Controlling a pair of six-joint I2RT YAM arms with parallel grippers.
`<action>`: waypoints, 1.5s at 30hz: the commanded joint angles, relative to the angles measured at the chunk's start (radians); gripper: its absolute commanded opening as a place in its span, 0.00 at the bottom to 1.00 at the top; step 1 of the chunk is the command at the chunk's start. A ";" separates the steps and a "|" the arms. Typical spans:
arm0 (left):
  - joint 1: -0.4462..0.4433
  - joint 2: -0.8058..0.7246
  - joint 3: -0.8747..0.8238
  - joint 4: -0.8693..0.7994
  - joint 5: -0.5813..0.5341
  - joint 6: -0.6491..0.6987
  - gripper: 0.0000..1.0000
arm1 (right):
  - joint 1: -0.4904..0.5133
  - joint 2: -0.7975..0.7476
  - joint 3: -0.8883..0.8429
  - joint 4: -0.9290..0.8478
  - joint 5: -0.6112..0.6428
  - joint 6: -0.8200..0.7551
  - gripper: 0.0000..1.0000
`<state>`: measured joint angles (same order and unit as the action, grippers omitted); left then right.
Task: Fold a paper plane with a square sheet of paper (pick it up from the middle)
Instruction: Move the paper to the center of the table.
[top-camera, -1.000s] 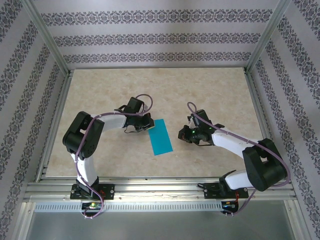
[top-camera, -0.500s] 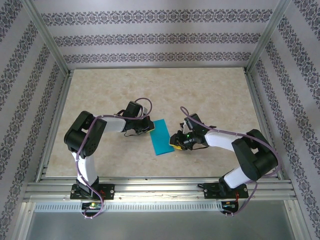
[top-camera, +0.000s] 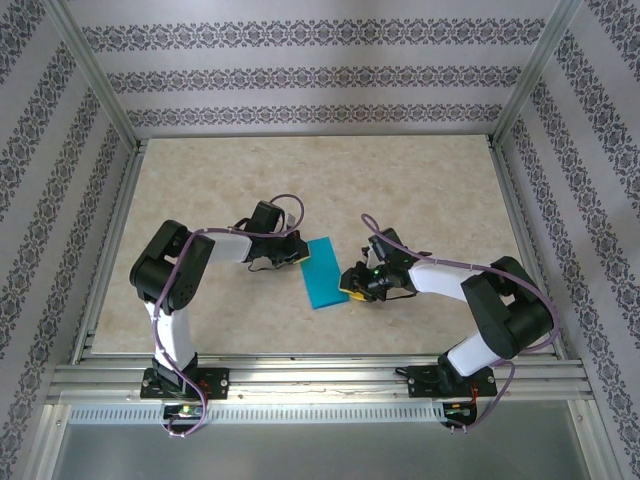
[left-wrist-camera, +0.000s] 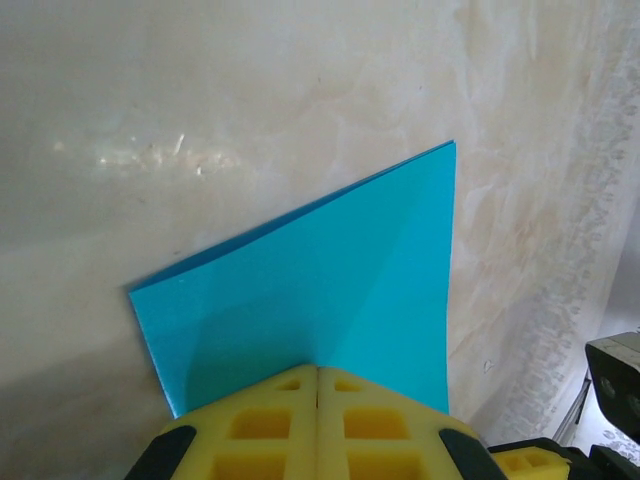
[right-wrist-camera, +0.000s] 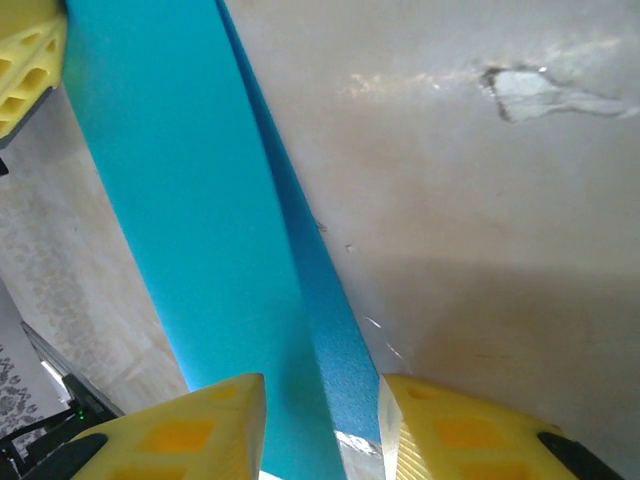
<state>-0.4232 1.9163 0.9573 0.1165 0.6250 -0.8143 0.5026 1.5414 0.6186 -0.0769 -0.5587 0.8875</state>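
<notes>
The square sheet of paper, folded into a narrow strip, is lying on the table between the two arms. At its near right edge, the right gripper is straddling it with jaws spread apart. Farther left, the left gripper is resting on its far edge, fingers pressed together; whether it is pinching the sheet is unclear.

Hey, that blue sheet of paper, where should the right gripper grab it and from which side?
Probably the near end of its right long edge, coming in low from the right. The sheet of paper lies flat, folded into a narrow strip, so only an edge offers a pinch. The left gripper is shut on the far end, and the open right gripper straddles the near right edge.
</notes>
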 joint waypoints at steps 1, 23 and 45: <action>0.012 0.038 0.017 -0.069 -0.032 0.035 0.06 | -0.014 0.019 -0.013 0.015 -0.024 -0.012 0.35; 0.012 0.135 0.216 -0.183 0.083 0.246 0.06 | -0.099 0.139 0.095 0.164 -0.198 -0.035 0.32; -0.079 -0.194 0.149 -0.189 -0.056 0.330 0.30 | -0.138 0.192 0.092 0.290 -0.273 0.005 0.21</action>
<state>-0.4664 1.8050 1.1595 -0.0895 0.6331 -0.5369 0.3771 1.7187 0.6987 0.1810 -0.7921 0.8886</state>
